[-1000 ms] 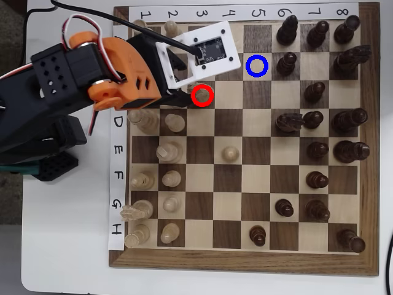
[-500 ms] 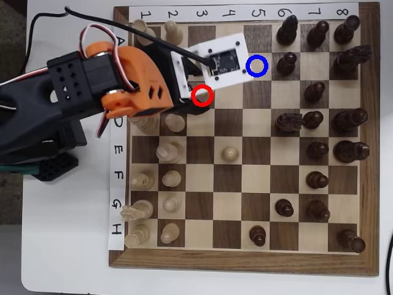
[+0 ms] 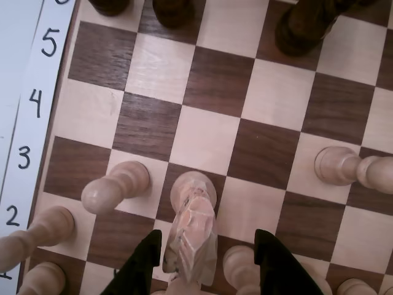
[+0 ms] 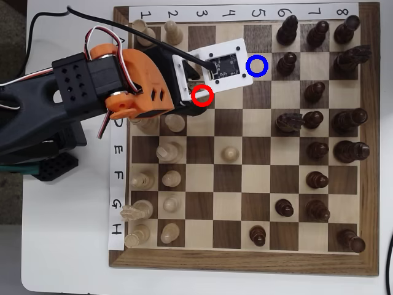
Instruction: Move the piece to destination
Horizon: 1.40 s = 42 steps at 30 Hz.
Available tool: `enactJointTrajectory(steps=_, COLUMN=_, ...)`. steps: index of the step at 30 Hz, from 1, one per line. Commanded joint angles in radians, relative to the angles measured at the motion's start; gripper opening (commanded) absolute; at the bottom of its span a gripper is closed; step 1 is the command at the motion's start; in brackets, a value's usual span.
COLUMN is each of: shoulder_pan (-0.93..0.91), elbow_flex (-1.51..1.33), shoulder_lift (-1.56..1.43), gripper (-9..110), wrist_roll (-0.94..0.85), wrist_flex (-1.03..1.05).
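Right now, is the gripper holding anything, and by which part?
Nothing is held yet. In the wrist view the gripper has its jaws open on either side of the light knight, level with its head, with gaps showing on both sides.

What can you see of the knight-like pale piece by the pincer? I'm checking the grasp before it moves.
The knight is pale tan wood with a carved, angular, speckled head on a round base. In the wrist view it stands on a dark square near the picture's lower edge, between the pincer's two black fingers. Gaps show on both sides, so nothing visibly grips it. In the overhead view the arm hides it.
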<state>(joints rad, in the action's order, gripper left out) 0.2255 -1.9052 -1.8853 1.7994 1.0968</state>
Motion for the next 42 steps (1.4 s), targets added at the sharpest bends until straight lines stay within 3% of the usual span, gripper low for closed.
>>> enactJointTrajectory(steps=1, shoulder_pan=0.009, elbow_flex=-0.003, shoulder_lift=0.000, gripper=18, wrist_roll=0.367, wrist_flex=0.000)
enactJointTrajectory(steps=42, shoulder_pan=0.000, elbow_flex=-0.048, shoulder_lift=0.091, gripper=17, wrist_roll=0.337, wrist_flex=-0.124)
